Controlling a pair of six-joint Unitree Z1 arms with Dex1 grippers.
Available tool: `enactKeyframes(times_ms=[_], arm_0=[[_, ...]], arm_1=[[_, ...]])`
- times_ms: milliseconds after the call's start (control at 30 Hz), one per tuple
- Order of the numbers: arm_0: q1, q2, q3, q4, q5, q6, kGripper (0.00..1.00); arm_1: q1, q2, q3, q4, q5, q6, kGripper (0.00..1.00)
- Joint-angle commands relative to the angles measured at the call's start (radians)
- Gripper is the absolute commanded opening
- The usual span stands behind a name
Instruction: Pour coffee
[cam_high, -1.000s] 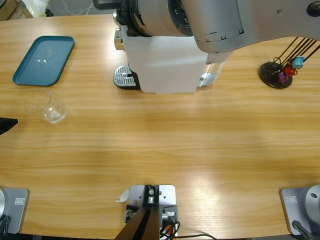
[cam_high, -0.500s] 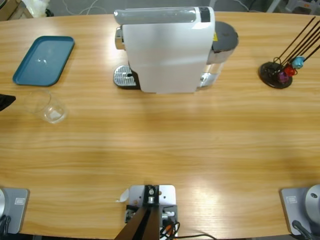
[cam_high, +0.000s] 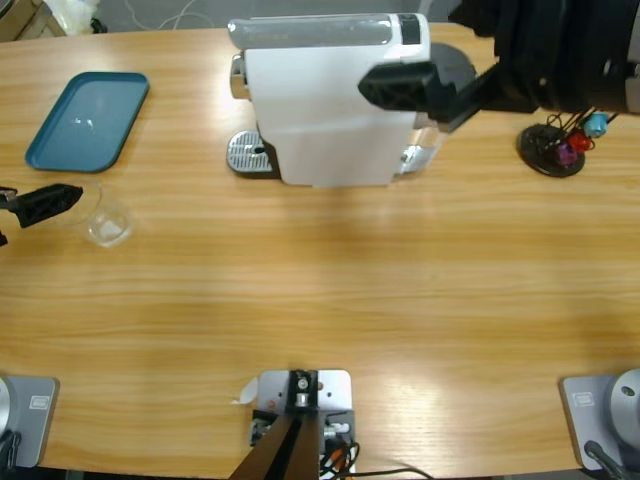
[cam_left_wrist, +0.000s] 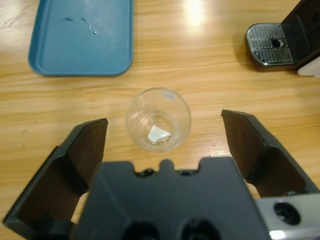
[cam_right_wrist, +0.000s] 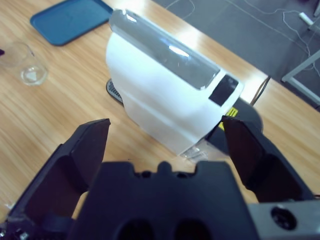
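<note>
The left gripper is wide open w/ the clear glass tumbler centred between its 2 jaws, not touching either. In the high view the tumbler stands upright on the wooden table, just below the blue tray and well apart from the white coffee machine. No coffee visible in the glass; only a pale glint at its base, can't tell what it is.

The right gripper, jaws also spread and empty, hangs above the machine, near its silver top lever.

Step in hand, as I judge it: grab the tumbler and carry it to the drip grate at the machine's left end.

To do it well:
- Drive fwd until the glass sits deep between the jaws, approx mid-height, before closing.
- Close gently; thin glass is slick and may skid or tip if 1 jaw lands first.
- Keep it upright in transit, clear of the tray's edge.
- Set it square on the grate under the spout, which is hidden here.
- Right arm should hold off the lever until the glass is seated.
</note>
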Motion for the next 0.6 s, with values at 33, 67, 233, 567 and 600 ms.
enactKeyframes(times_ms=[33, 67, 233, 567, 600], arm_0=[[-0.007, 0.095, 0.104, -0.112, -0.003, -0.049, 0.996], [-0.007, 0.114, 0.114, -0.134, -0.003, -0.060, 0.996], [-0.007, 0.201, 0.145, -0.224, 0.000, -0.077, 0.996], [-0.007, 0.370, 0.209, -0.414, 0.087, -0.102, 0.987], [-0.007, 0.364, 0.209, -0.414, 0.101, -0.102, 0.987]], arm_1=[[0.008, 0.017, 0.043, -0.006, -0.014, 0.029, 1.000], [0.008, 0.023, 0.044, -0.007, -0.014, 0.033, 1.000], [0.008, 0.032, 0.046, -0.011, -0.017, 0.035, 1.000], [0.008, 0.035, 0.070, -0.013, -0.014, 0.038, 1.000], [0.008, 0.035, 0.076, -0.012, -0.014, 0.038, 1.000]])
